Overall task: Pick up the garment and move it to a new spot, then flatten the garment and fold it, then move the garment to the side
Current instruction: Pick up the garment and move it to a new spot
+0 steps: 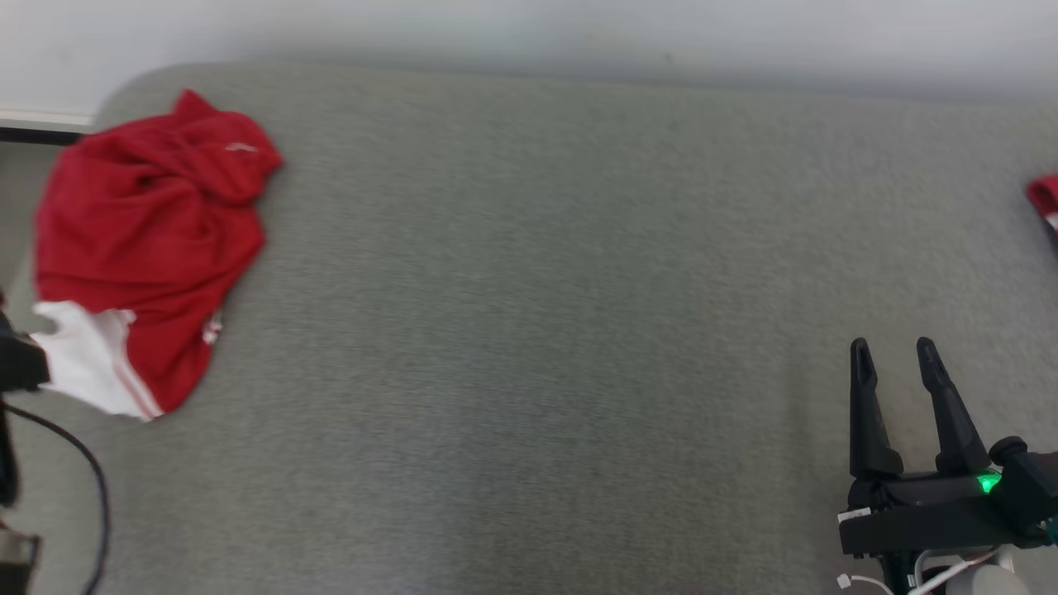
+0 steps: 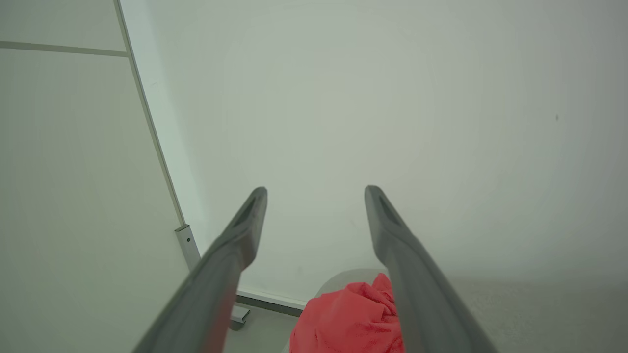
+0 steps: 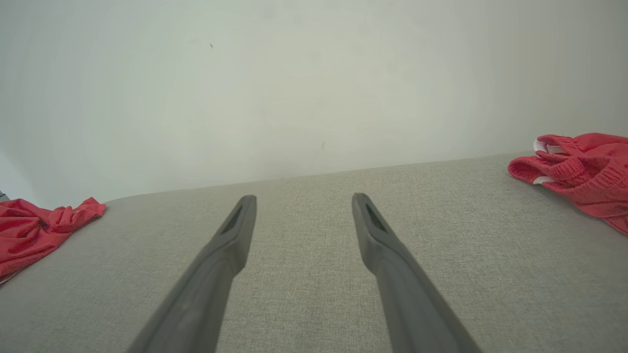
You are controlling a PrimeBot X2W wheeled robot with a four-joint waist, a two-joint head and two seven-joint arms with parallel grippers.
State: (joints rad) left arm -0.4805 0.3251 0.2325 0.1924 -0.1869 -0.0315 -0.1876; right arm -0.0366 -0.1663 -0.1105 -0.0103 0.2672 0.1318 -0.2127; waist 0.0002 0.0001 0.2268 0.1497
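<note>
The garment (image 1: pixel 149 248) lies on the pad (image 1: pixel 537 289), well left of my right gripper (image 1: pixel 893 349) — a second cloth (image 1: pixel 1046 198) ahead-right.

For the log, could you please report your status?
Left gripper open, right gripper open, both empty. Red garment crumpled, far left. Second red cloth far right.

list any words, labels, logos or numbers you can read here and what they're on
No text can be read in any view.
On the crumpled red garment, a small white mark: perhaps a logo, too blurred to read.
At the base of the right gripper, a white tag: too small to read.
On the second red garment, the grey surface and the wall: no print seen.
</note>
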